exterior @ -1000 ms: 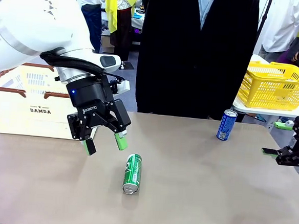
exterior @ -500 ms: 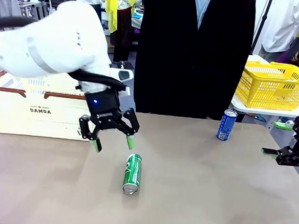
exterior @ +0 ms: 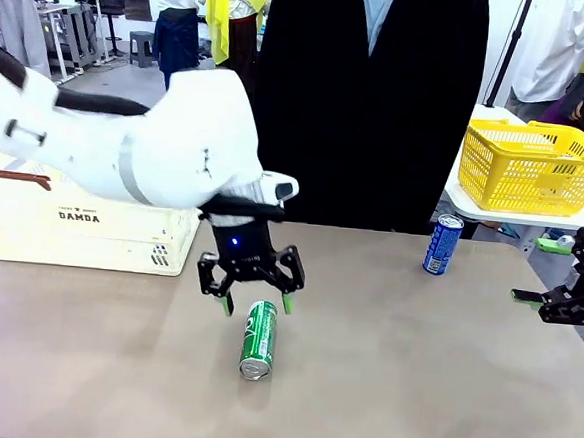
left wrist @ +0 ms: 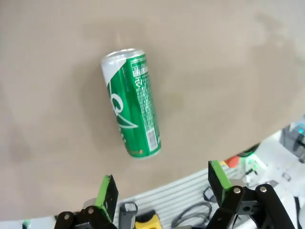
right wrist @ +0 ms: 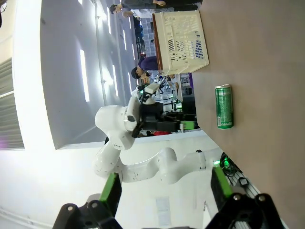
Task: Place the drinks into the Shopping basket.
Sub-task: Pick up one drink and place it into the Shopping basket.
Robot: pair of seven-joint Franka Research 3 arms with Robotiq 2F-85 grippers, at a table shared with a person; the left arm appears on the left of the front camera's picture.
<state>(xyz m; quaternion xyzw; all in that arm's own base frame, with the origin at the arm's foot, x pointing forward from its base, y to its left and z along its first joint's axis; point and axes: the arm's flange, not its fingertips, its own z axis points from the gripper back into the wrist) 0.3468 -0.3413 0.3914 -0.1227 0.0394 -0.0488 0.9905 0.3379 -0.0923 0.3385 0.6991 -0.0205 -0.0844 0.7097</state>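
Left claw (exterior: 256, 305) has swung right; hangs released, pointing down over lying green can (exterior: 259, 339).

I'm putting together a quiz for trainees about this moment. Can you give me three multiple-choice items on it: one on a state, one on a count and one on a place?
1. How is the green can resting?
A. upright
B. on its side
C. crushed flat

2. How many cans are on the table?
A. one
B. three
C. two

3. Where is the blue can?
A. upright near the far edge, right side
B. touching the green can
C. at the near left corner

Answers:
1 B: its long side rests on the table and one silver end points at the camera.
2 C: there are just the green one and the blue one.
3 A: it stands by the far edge on the right, well apart from the green can.
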